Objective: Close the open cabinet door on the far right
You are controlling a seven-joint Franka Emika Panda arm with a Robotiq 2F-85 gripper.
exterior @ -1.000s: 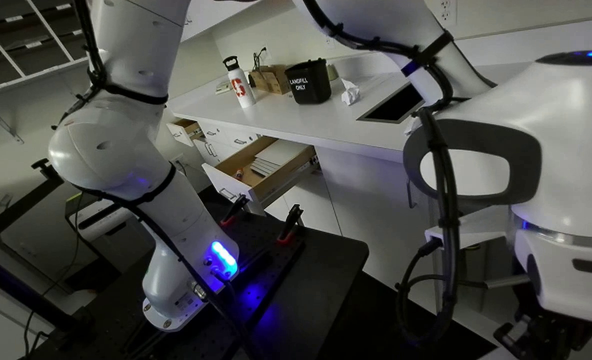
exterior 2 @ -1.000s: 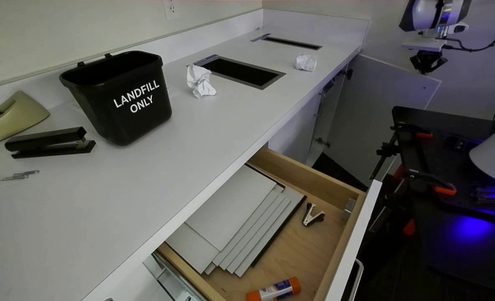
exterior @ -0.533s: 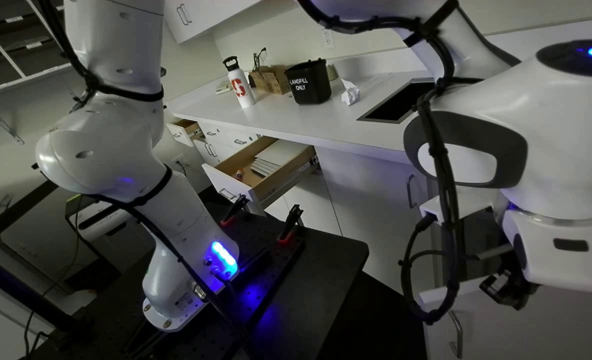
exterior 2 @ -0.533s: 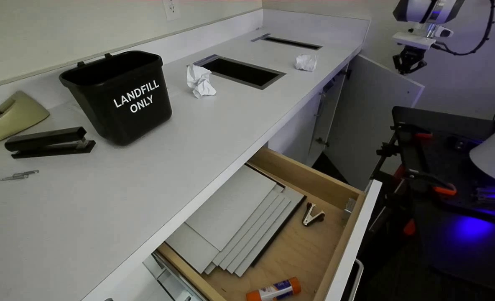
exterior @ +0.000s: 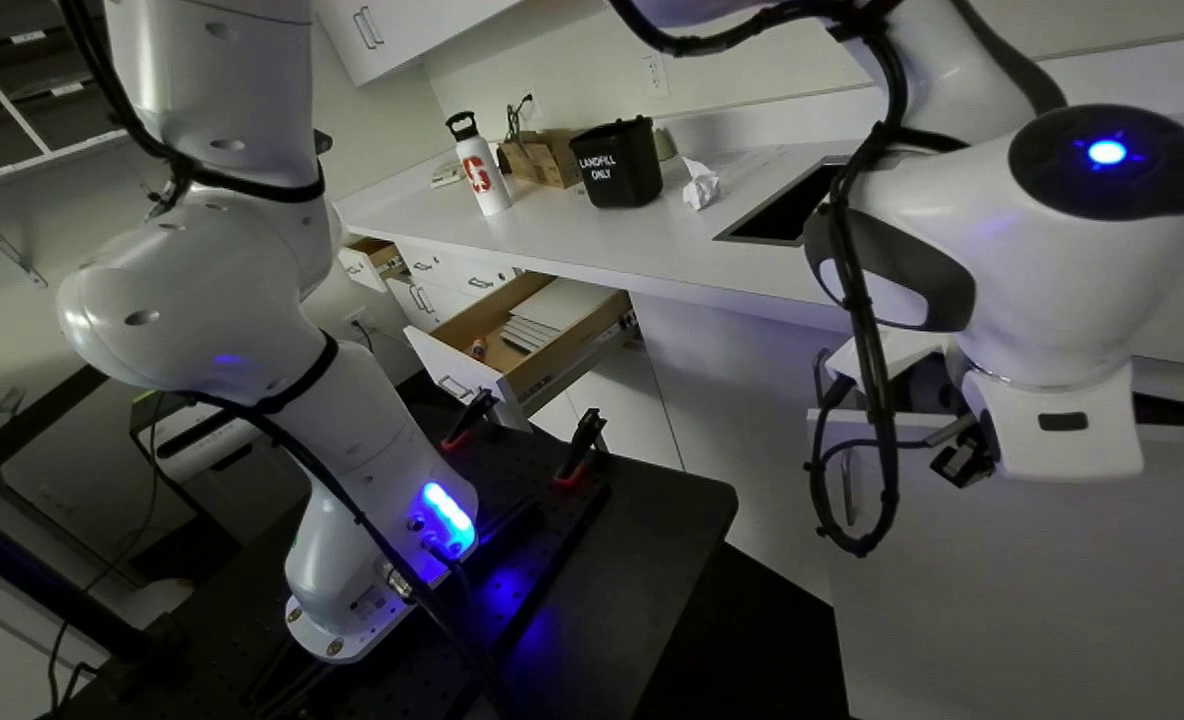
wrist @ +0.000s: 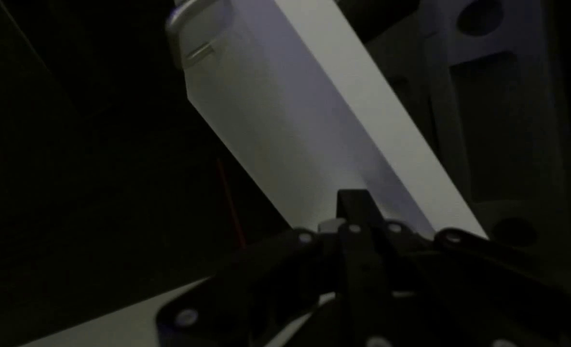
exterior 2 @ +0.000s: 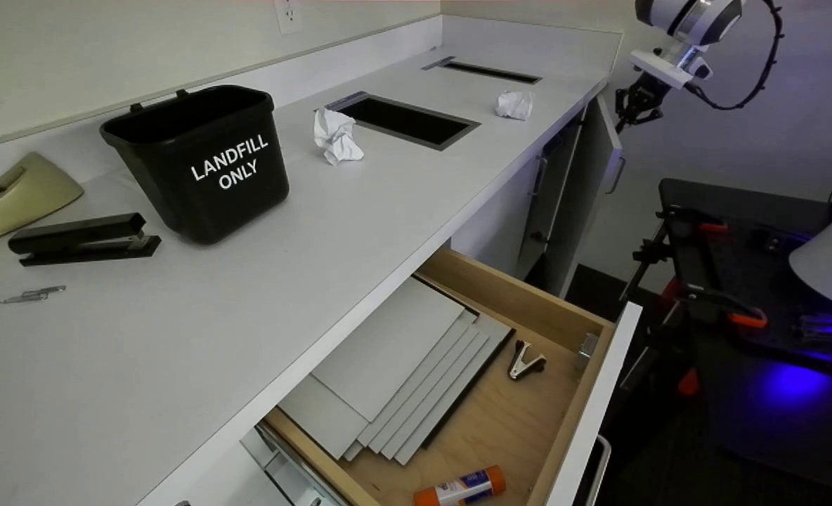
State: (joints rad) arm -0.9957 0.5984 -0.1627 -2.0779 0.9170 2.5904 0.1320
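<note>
The white cabinet door (exterior 2: pixel 585 204) stands partly open at the far end of the counter, its free edge pointing out from the cabinet. It also shows in an exterior view (exterior: pixel 1032 590) and in the wrist view (wrist: pixel 276 120). Its metal handle (exterior 2: pixel 618 176) is on the outer face and also shows in the wrist view (wrist: pixel 170 36). My gripper (exterior 2: pixel 621 128) is at the outer side of the door near its top edge. In the wrist view the fingers (wrist: pixel 355 200) are together with nothing between them, over the door's face. Whether they touch it is hard to tell.
An open drawer (exterior 2: pixel 528 295) juts out from the counter (exterior 2: pixel 388 211). The black robot table (exterior 2: pixel 760 211) with clamps stands facing the cabinets. A black bin (exterior 2: pixel 212 169), crumpled paper (exterior 2: pixel 335 137) and a stapler (exterior 2: pixel 82 239) are on the counter.
The door has swung inward toward the cabinet from a much wider opening. My gripper has moved toward the counter along with it and has tilted.
</note>
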